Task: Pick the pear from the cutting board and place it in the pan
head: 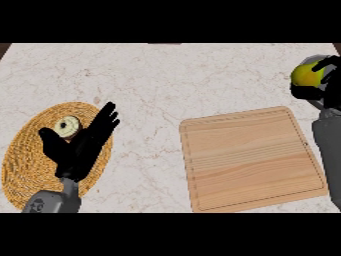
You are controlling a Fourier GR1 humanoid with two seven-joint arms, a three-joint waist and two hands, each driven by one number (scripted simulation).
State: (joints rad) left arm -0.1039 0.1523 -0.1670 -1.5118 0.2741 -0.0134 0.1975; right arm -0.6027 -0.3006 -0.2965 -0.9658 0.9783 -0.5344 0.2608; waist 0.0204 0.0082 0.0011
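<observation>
Yellow-green rounded pear (306,74) sits up in the robot's right hand (334,84), black fingers and thumb curled round it, only its left face showing. It is lifted off the board, hanging past the far right corner of the pale wooden cutting board (250,159), close to the right edge of the white marble countertop (165,85). Long axis of the pear can't be read, the hand hides too much of it.

Board lies bare on the right half of the counter, its near edge towards the robot. Grey right forearm runs up along the board's right edge.

Grey pan's rim visible at the top right of this view, partly hidden behind the right hand and the pear. On the left side of the counter lies a round woven straw-coloured mat (33,150) with a small pale round object (68,126) on its far part, can't tell what it is. Left hand (81,142) shows over that mat, fingers straight and spread, holding nothing, resting.

Judgement: pick is done, carry stage is on. Right hand owns the pear and is the only hand in play; left hand is well apart from the fruit, across the board. Next move turns on where the pan lies from the right hand, and it shows partly hidden behind that hand.
</observation>
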